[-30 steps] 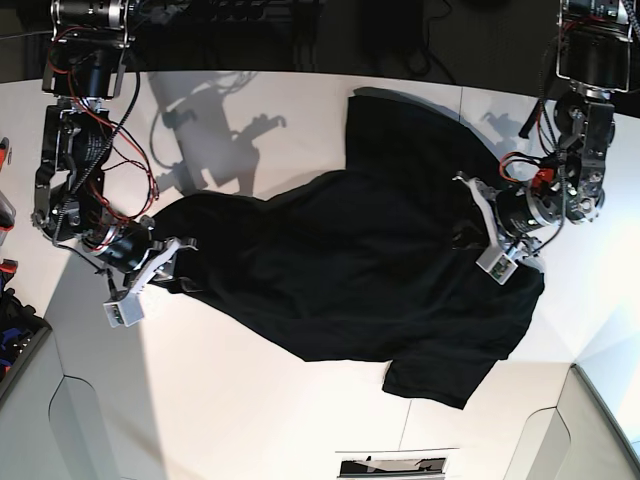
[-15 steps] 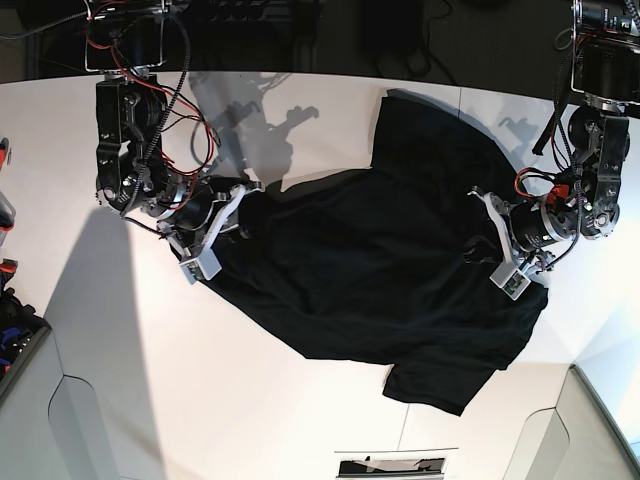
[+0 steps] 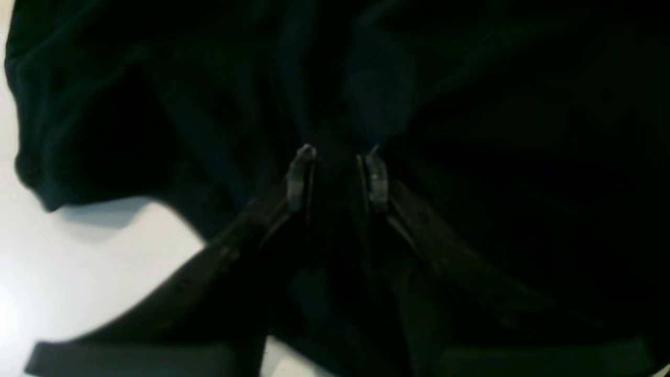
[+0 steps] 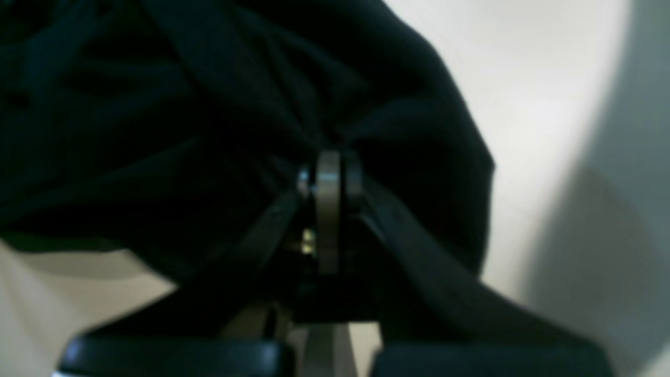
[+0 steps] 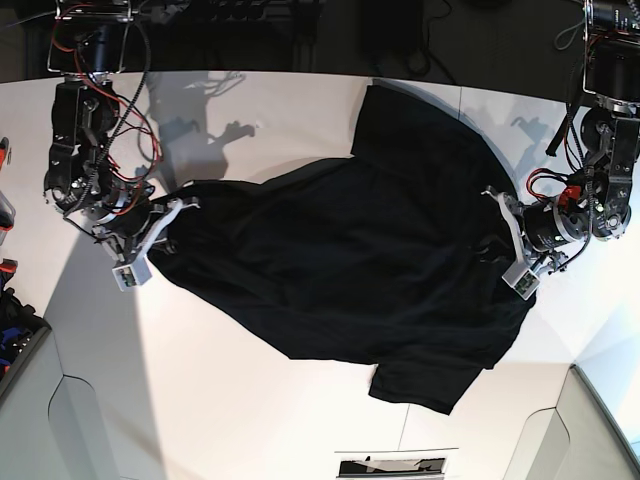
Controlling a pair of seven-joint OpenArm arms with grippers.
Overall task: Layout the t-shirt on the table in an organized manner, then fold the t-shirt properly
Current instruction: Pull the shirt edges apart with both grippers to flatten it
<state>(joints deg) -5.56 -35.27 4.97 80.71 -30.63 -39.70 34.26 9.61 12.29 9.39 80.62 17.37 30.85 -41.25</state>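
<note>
The black t-shirt [image 5: 350, 260] lies stretched across the white table [image 5: 250, 400] between my two grippers, plain side up, with one sleeve pointing to the front [image 5: 420, 385]. At its left end my right gripper [image 5: 160, 232] is shut on a bunched edge; in the right wrist view the jaws [image 4: 330, 167] are pressed together with the t-shirt [image 4: 157, 104] gathered at their tips. At its right end my left gripper [image 5: 507, 240] is part open over the cloth; in the left wrist view the fingertips [image 3: 337, 157] stand narrowly apart with the t-shirt [image 3: 471, 104] beneath them.
A dark bin [image 5: 15, 340] and red items [image 5: 5, 215] sit at the table's left edge. Grey panels cut the front corners [image 5: 600, 430]. A dark slot [image 5: 392, 466] lies at the front edge. Dark equipment lines the back.
My right gripper has closed on the shirt's left edge and pulled it leftward, drawing the cloth out flatter. My left gripper has shifted slightly right, still part open.
</note>
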